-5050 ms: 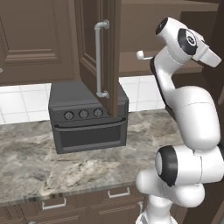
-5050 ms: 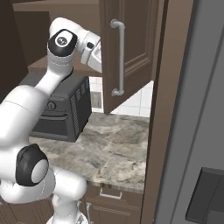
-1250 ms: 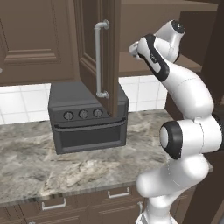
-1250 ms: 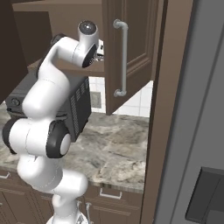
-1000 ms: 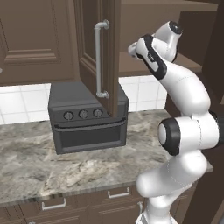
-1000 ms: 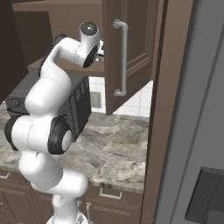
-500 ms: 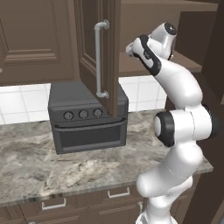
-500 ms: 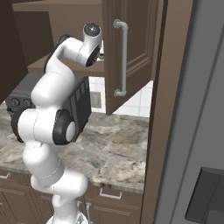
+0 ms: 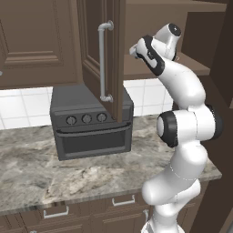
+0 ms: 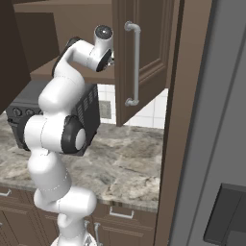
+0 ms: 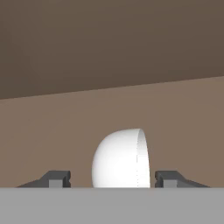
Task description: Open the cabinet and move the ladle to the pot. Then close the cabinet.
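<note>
From the hand camera you see the gripper (image 11: 112, 179) deep inside the cabinet, with the ladle (image 11: 121, 159) sitting between its two dark fingertips (image 11: 57, 178). What faces you is the white rounded bowl of the ladle, resting on the brown shelf (image 11: 175, 122). There is a visible gap between the bowl and the left tip, and a smaller one on the right, so the jaws stand apart around the bowl; you cannot tell whether either tip touches it, and nothing shows it gripped.

The two base cameras give you what the hand camera cannot: the setting. From the left base view, the cabinet (image 9: 154, 27) hangs above a marble counter (image 9: 41, 173), its left door (image 9: 102, 59) swung open toward you with the long silver handle (image 9: 103, 61) on its face. The white arm (image 9: 182, 113) reaches up and in at shelf height, its wrist in plain view to the right of the door's edge. A dark toaster oven (image 9: 91, 120) stands on the counter under that door.

From the right base view, you get the other open door (image 10: 144, 57) with its own handle (image 10: 134, 62), and the arm's hand end tucked in behind it. A tall grey fridge (image 10: 216, 144) stands at the right.
</note>
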### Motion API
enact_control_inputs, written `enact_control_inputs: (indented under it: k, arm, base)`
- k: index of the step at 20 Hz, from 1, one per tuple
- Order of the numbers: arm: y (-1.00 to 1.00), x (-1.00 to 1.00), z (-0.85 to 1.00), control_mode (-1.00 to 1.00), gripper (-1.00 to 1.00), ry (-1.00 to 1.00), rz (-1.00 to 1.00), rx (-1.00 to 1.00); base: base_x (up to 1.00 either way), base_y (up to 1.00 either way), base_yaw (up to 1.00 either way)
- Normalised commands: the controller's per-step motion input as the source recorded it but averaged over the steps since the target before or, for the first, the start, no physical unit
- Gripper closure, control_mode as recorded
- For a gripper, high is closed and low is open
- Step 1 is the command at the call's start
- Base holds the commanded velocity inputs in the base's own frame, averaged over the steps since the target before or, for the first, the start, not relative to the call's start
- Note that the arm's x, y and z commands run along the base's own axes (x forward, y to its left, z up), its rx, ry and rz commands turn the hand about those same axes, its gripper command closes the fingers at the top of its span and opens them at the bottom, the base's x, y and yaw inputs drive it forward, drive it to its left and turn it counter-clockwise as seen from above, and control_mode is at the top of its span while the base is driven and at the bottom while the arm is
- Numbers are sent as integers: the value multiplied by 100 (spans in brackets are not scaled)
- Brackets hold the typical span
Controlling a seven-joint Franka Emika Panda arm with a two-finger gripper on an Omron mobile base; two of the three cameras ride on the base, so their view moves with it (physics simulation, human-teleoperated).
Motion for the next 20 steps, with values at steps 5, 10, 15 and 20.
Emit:
enact_control_inputs:
  k: [5,10,15,20]
  arm:
    - [0,1,-10,-100,100,0,2,0]
    - [14,-2,-5,-100,100,0,3,0]
    - [31,-44,0,-100,100,-12,4,-3]
    - [20,-90,3,-100,100,-23,1,-7]
  base:
    - [0,0,0]
    - [0,0,0]
    - [0,0,0]
    - [0,0,0]
